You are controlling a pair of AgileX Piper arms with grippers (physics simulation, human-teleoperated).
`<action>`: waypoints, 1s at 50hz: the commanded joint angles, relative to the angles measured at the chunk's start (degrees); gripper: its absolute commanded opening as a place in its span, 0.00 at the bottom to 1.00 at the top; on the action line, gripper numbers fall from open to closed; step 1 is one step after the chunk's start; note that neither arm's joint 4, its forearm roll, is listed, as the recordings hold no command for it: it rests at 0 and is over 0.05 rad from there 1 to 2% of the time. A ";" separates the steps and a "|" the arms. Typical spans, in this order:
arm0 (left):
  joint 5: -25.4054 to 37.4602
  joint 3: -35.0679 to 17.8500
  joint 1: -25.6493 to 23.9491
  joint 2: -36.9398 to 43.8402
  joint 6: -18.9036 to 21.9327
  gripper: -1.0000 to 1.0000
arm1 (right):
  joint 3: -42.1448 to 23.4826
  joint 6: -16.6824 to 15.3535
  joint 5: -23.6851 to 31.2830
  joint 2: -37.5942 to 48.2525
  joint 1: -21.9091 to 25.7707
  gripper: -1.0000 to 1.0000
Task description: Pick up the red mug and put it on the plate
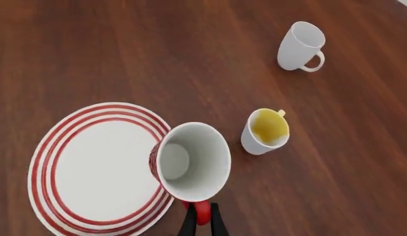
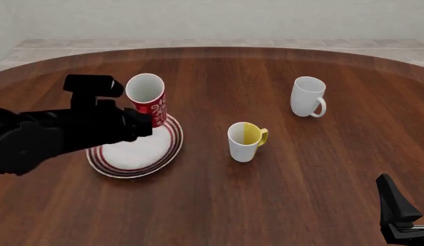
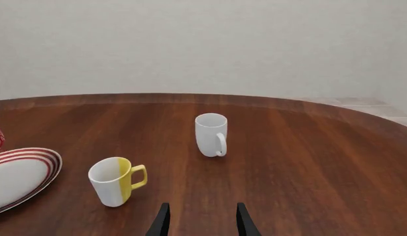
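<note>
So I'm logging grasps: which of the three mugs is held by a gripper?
The red mug, gripped by its handle in the left gripper above the plate; the other two stand free on the table.

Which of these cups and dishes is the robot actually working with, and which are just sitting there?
In use:
- red mug, held by its handle in the left tool
- plate

Just sitting there:
- white-and-yellow mug
- plain white mug
- right tool, open, idle

A white-and-yellow mug (image 2: 246, 141) stands upright on the round wooden table (image 2: 219, 205), near its middle. A plain white mug (image 2: 308, 97) stands upright farther back and right of it, well apart.
</note>
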 commanded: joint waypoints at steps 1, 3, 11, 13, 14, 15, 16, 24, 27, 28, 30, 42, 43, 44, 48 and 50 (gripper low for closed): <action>0.58 0.12 2.39 -1.32 0.25 0.00 | -0.03 -0.04 -0.12 0.26 0.08 1.00; 0.54 0.08 2.60 -1.14 -0.15 0.00 | -0.03 -0.08 -0.09 0.26 0.11 1.00; 0.00 0.41 3.55 -0.47 -0.40 0.00 | -0.02 -0.14 -0.14 0.40 0.05 1.00; -0.38 0.86 3.82 -0.12 -0.58 0.00 | -0.02 -0.16 -0.15 0.43 0.09 1.00; -0.51 1.02 4.02 0.04 -0.33 0.00 | -0.02 -0.14 -0.14 0.43 0.08 1.00; -0.70 1.23 4.14 0.36 -0.80 0.00 | -0.02 -0.14 -0.13 0.44 0.06 1.00; -1.03 1.40 4.31 0.66 -0.70 0.00 | -0.02 -0.15 -0.15 0.45 0.08 1.00; -1.84 2.20 6.11 1.93 -1.42 0.00 | -0.02 -0.21 -0.15 0.48 0.06 1.00; -2.23 2.72 6.70 2.26 -1.76 0.00 | -0.02 -0.26 -0.19 0.55 0.08 1.00; -2.32 2.86 6.95 2.28 -1.82 0.00 | -0.02 -0.28 -0.22 0.58 0.08 1.00; -2.44 3.08 7.19 2.35 -1.90 0.00 | -0.02 -0.28 -0.31 0.65 0.10 1.00; -3.88 4.22 7.92 3.89 -4.37 0.00 | -0.02 -0.59 -0.26 0.75 0.18 1.00; -3.98 4.15 7.80 3.81 -3.98 0.00 | -0.03 -0.62 -0.28 0.79 0.21 1.00; -3.99 4.08 7.76 3.85 -3.98 0.00 | -0.03 -0.65 -0.31 0.82 0.23 1.00; -4.25 4.27 8.56 4.13 -4.32 0.00 | -0.03 -0.74 -0.23 0.82 0.23 1.00; -4.56 4.40 8.49 4.45 -4.28 0.00 | -0.03 -0.79 -0.22 0.86 0.21 1.00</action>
